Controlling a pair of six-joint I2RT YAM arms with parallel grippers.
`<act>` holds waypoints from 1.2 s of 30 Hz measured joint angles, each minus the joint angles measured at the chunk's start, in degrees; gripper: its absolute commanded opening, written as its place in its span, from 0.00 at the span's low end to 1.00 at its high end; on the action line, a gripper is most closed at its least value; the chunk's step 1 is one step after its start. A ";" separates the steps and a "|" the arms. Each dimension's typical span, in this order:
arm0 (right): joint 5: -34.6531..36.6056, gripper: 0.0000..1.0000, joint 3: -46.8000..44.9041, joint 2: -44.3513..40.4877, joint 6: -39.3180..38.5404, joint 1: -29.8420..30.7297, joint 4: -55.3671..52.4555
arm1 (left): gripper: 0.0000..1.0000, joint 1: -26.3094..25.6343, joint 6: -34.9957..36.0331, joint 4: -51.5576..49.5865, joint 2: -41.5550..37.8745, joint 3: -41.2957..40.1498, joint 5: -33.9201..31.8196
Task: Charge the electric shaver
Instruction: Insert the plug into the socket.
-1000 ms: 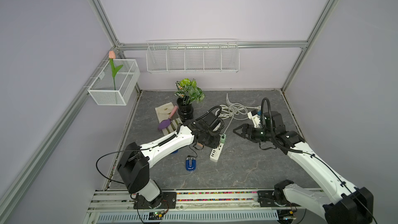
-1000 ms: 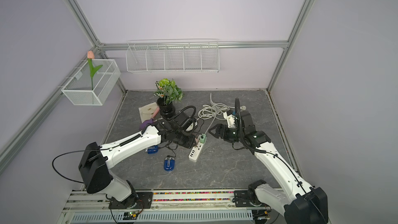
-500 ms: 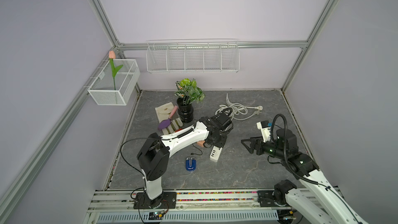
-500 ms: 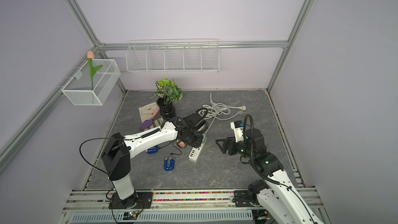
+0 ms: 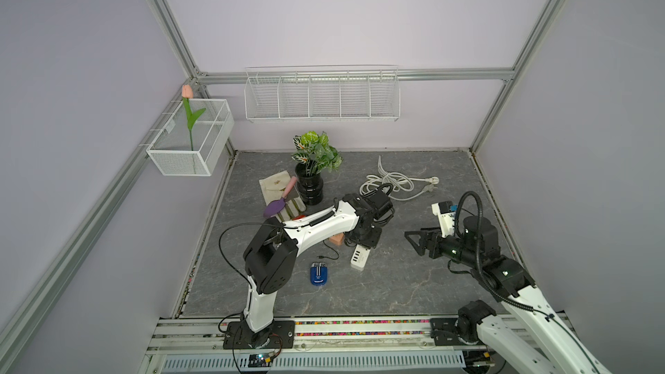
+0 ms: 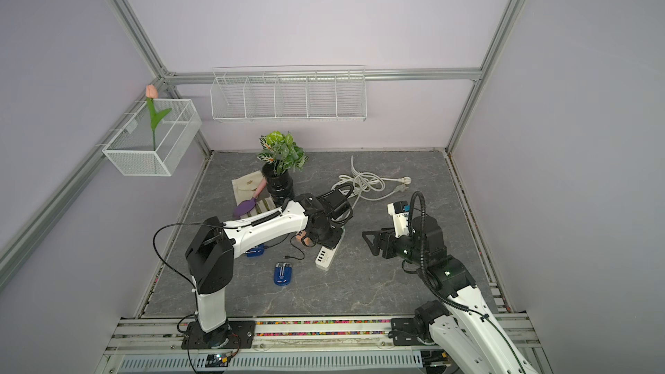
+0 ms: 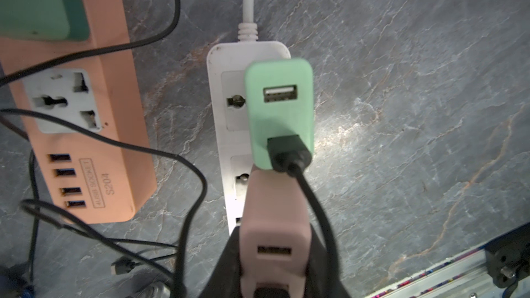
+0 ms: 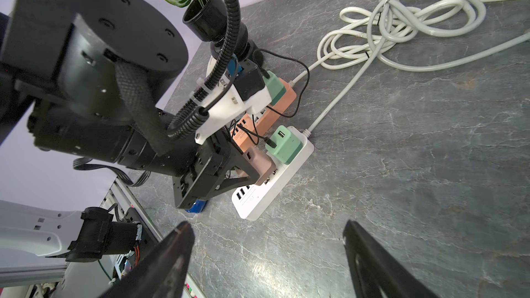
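We see the electric shaver (image 5: 319,274) (image 6: 283,274), a small blue body, lying flat on the grey bench (image 5: 396,282) towards the near edge. It sits just left of the near end of the white power strip (image 5: 361,258) (image 7: 226,144), and neither arm touches it. A loose black plug end (image 5: 319,257) lies just beyond its far end, apart from it.

The left arm reaches across the middle of the bench, and its left pincer (image 7: 274,253) is clamped on a pink adapter (image 7: 272,210) (image 8: 258,164), one dark finger on each side. The adapter stands over the white power strip, just on the near side of a green adapter (image 7: 278,116) (image 8: 285,144) that is plugged into the strip. We cannot tell whether the pink adapter's prongs are seated in a socket. A black cable (image 7: 286,150) is plugged into one of the green adapter's two USB ports; the other port is bare.

Just left of the white strip lies an orange power strip (image 7: 123,127) (image 5: 336,239), with thin black cable draped over it.

The right pincer (image 5: 414,242) (image 8: 265,233) hangs above the bench well to the right of the strips, pointing left towards them. Its jaws stand wide apart with nothing between them.

Farther back, a potted plant (image 5: 313,170) stands left of a coiled white cord (image 5: 392,183).
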 measured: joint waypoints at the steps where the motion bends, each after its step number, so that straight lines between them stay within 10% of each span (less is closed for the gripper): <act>1: 0.09 0.85 -0.11 0.00 0.04 0.00 0.04 | 0.00 0.00 -0.04 -0.15 0.15 0.02 0.09; 32: 0.46 0.86 -1.60 -0.26 2.47 0.00 1.73 | 0.00 -1.51 -2.99 -7.45 8.37 8.72 -1.36; 36: 0.85 0.87 -1.60 -0.26 2.71 0.00 1.70 | 0.28 -1.51 -3.06 -7.54 8.22 8.81 -1.46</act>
